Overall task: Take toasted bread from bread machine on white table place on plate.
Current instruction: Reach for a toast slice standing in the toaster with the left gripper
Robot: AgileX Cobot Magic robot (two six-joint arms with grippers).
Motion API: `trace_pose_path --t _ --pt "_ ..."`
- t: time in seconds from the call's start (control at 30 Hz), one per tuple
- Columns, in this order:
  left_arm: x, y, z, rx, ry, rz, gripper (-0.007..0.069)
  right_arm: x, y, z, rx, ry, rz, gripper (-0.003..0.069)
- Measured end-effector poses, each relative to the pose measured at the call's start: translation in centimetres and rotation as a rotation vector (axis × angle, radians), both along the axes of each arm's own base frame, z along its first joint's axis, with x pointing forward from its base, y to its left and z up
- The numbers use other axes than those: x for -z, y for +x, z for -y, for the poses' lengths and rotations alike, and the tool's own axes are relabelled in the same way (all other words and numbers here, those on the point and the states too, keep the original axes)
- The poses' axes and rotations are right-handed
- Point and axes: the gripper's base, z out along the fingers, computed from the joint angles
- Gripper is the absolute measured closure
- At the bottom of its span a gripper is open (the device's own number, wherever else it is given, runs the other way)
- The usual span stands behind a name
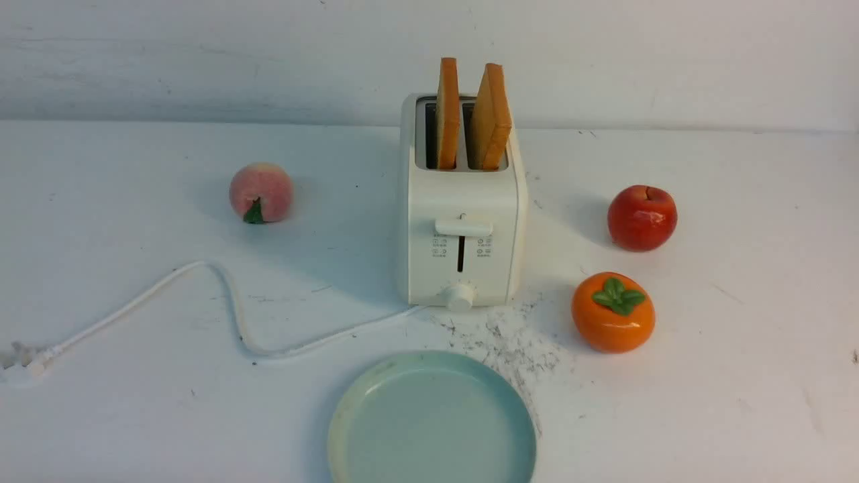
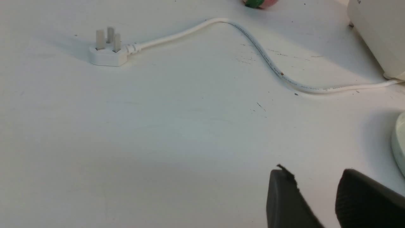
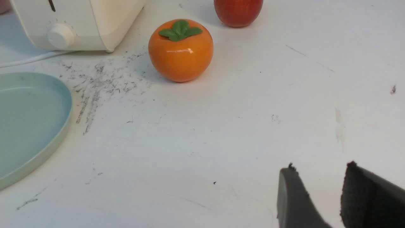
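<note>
Black left claw (image 2: 316, 179) and right claw (image 3: 319, 174), both partly cropped, stand spread apart.

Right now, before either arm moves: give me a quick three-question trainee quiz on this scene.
1. True or false: the two square golden toast slices stand upright in the slots of the boxy cream-white toaster.
2. The round pale blue-green plate holds: A one slice; B two slices; C nothing.
3. What do the left pincer and the right pincer hold?
Key: 1 true. 2 C. 3 nothing; both are open over the table.
</note>
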Motion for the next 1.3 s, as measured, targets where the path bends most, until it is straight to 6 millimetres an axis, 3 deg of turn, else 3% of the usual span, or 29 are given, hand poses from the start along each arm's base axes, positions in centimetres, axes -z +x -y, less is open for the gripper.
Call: trace_pose_path --t 1.07,1.3 --pt "-0.2 0.1 -0.3 -0.005 0.091 0.022 0.0386 0.0 0.0 0.0 0.000 0.000 0.001 0.0419" --pt "-2.4 0.5 0.1 0.014 0.010 0.269 0.0386 -0.2 0.0 -0.2 -0.001 0.065 0.013 0.0419"
